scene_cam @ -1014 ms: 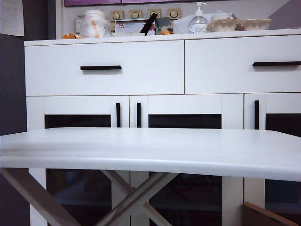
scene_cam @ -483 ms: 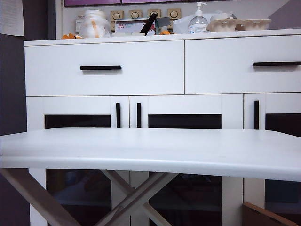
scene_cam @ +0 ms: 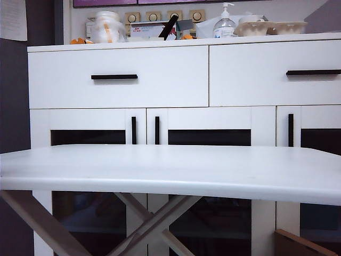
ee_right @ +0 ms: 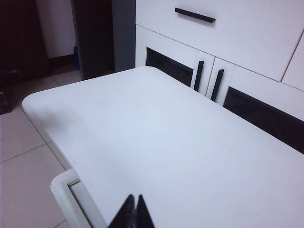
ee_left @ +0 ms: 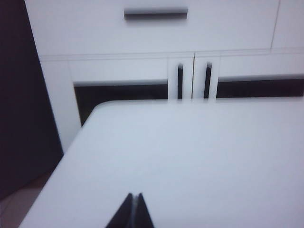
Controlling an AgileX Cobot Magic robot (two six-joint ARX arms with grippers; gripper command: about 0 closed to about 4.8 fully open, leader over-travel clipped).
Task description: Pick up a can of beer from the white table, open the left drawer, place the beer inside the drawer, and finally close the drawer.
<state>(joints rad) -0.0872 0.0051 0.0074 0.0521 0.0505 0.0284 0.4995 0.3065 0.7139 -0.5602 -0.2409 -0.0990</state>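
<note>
Nothing shifts in the exterior view. Left drawer [scene_cam: 118,77]: shut; no can showing, presumably stowed. Left gripper [ee_left: 134,198], right gripper [ee_right: 135,199]: pressed together, empty, over white table [scene_cam: 176,168].

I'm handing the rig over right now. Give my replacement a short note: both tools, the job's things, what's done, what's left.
Left tool: shut, empty, over the flat white tabletop.
Right tool: shut, empty, over the same tabletop.
Silver beer can: not visible in any view; the tabletop shows bare.
Left white drawer with short black bar handle: closed.
Done: judging by this, the can may already be inside, though that cannot be confirmed.
Left: check the drawer's contents.
</note>
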